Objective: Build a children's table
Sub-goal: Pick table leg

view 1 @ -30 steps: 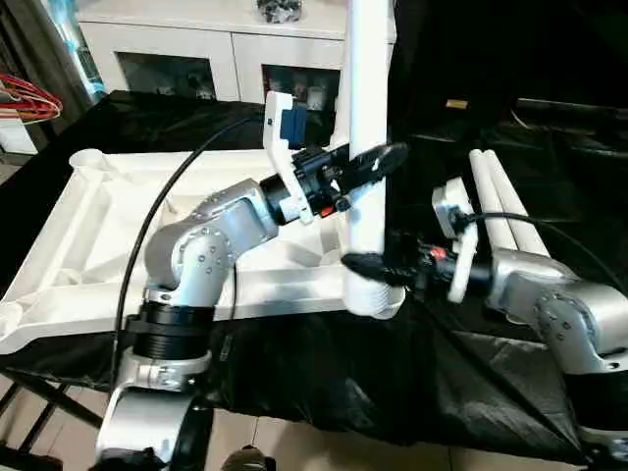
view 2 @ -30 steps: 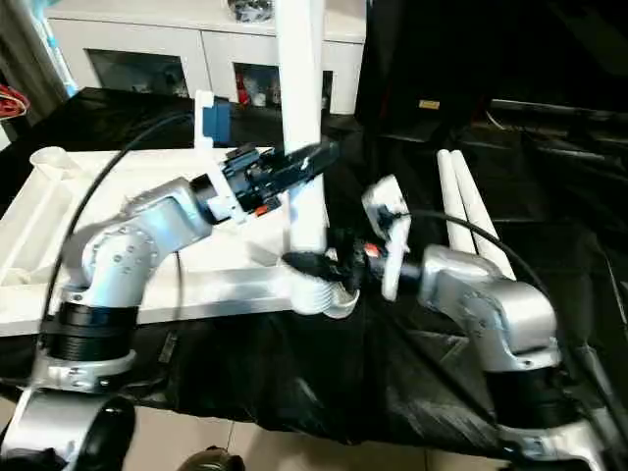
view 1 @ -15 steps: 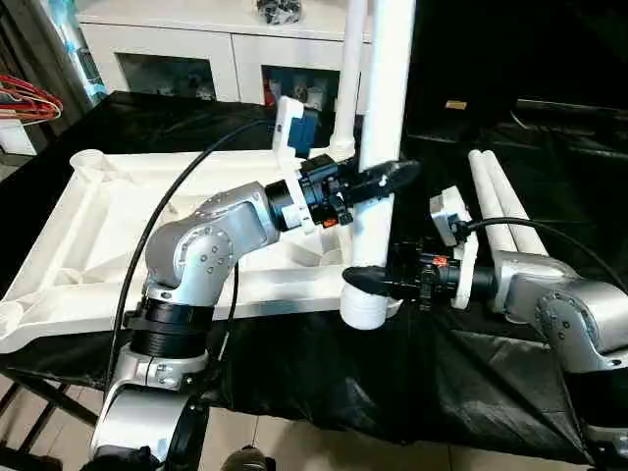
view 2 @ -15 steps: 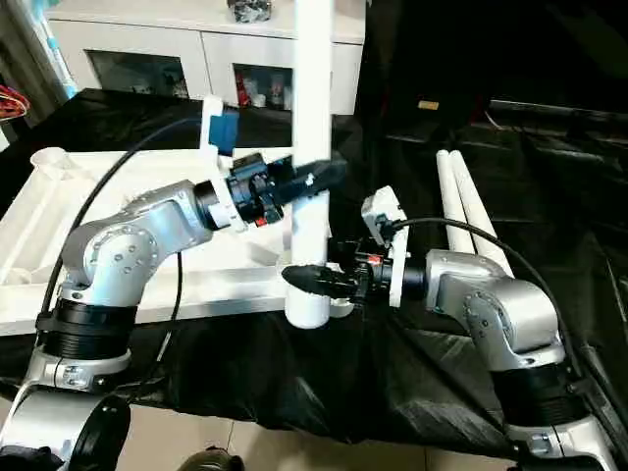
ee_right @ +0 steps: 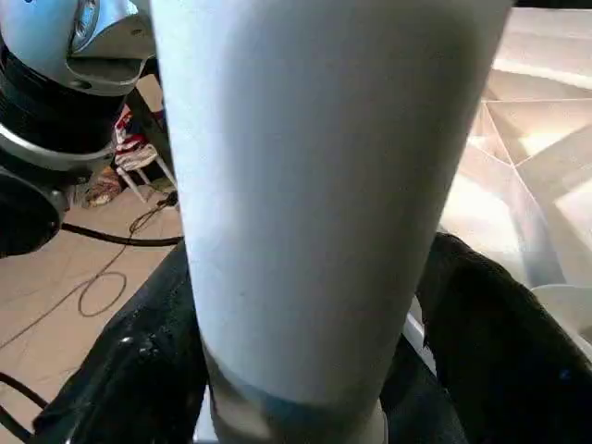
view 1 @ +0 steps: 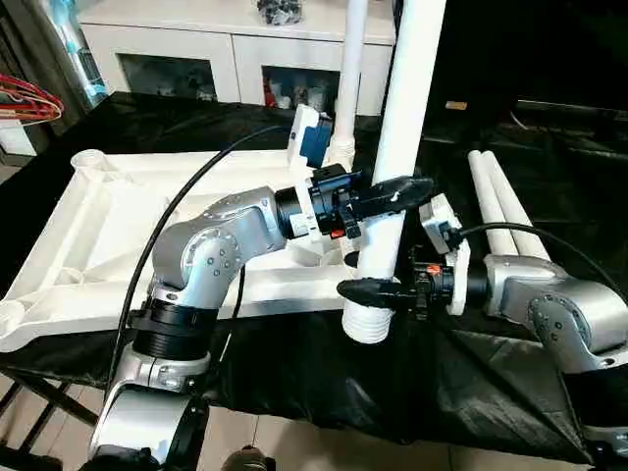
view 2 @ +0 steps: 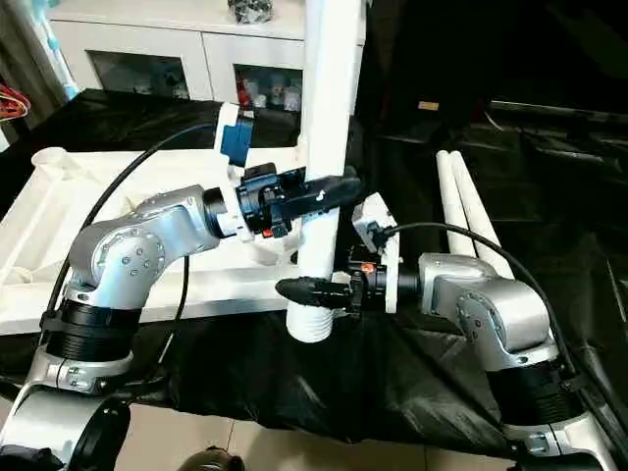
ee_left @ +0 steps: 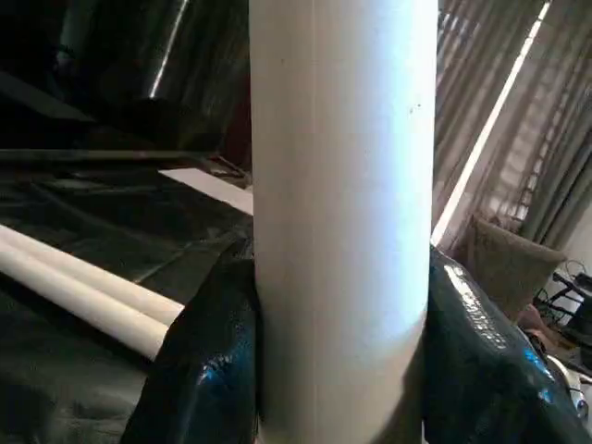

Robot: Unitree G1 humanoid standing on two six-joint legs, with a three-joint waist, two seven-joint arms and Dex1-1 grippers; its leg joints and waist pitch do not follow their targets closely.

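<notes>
— Which way is the leg (view 1: 404, 147) pointing?

— Nearly upright, leaning a little to the right at the top, threaded end down, just off the near edge of the tabletop (view 1: 88, 235).

— Who holds it?

— Both. The left gripper (view 1: 392, 193) is clamped on it partway up; the right gripper (view 1: 365, 290) is clamped lower, just above the threads.

— Other legs?

— Two (view 1: 500, 201) lie side by side on the black cloth (view 1: 294, 383); one (view 1: 348, 69) stands in a far socket.

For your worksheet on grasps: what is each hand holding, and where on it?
Both grip one long white plastic table leg: left hand mid-shaft, right hand just above its ribbed lower end.
</notes>
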